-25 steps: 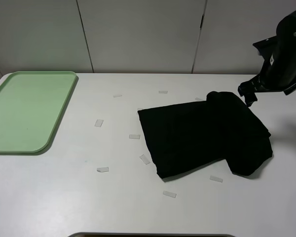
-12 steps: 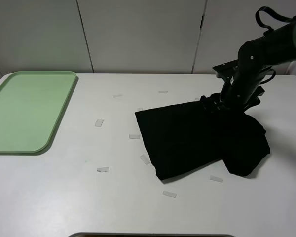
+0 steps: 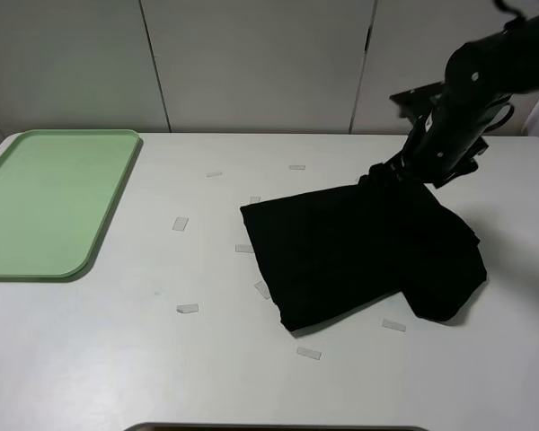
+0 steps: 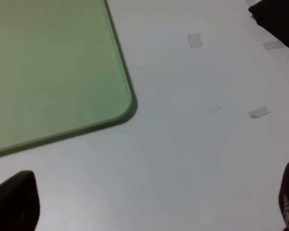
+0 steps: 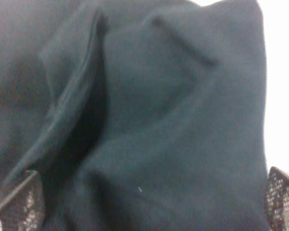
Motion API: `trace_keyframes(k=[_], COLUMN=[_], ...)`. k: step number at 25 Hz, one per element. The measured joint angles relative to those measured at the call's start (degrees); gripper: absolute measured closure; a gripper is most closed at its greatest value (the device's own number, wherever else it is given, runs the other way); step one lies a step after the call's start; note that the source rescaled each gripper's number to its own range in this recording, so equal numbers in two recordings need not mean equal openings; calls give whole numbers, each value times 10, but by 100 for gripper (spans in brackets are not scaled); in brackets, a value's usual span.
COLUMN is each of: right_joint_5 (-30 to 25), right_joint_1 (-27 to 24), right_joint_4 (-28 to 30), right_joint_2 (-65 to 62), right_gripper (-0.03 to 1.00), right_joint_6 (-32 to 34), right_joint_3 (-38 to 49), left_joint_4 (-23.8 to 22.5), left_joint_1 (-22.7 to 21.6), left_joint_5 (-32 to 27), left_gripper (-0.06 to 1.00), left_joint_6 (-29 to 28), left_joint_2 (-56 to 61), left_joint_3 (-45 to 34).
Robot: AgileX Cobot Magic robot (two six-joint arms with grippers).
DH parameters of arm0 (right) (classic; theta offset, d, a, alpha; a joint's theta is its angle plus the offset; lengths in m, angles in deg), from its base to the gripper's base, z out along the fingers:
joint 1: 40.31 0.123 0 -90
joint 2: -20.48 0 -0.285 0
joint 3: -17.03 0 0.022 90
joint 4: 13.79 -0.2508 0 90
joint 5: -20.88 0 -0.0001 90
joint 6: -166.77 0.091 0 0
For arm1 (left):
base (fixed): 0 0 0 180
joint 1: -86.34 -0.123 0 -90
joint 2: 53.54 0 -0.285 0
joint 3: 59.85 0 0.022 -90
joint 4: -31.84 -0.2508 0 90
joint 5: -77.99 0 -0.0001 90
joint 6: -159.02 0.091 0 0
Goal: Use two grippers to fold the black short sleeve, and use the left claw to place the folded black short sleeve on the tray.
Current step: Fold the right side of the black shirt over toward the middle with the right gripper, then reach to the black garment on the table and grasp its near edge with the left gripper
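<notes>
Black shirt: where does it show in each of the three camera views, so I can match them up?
Exterior high: the black shirt lies crumpled on the table, right of its middle.
Left wrist: only a dark corner of the shirt shows at the picture's edge.
Right wrist: the shirt fills nearly the whole picture.
Shared landmark: the green tray shows in the exterior and left wrist views; the white table appears in all three.
</notes>
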Motion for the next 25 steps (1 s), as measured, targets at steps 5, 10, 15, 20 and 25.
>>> trace_keyframes(k=[5, 10, 15, 20, 25], right_joint_5=[-97, -209, -297, -325, -327], right_joint_1=[0, 0, 0, 0, 0], right_joint_4=[-1, -14, -36, -56, -79], right_joint_2=[-114, -218, -315, -397, -500], right_gripper=[-3, -3, -3, -3, -3], right_joint_6=[-1, -9, -24, -28, -28], right_joint_3=[0, 0, 0, 11, 76], left_joint_4=[0, 0, 0, 0, 0], left_joint_1=[0, 0, 0, 0, 0], left_joint_5=[0, 0, 0, 0, 0], left_gripper=[-5, -5, -5, -5, -5], left_joint_6=[0, 0, 0, 0, 0], left_joint_2=[0, 0, 0, 0, 0], left_joint_3=[0, 0, 0, 0, 0])
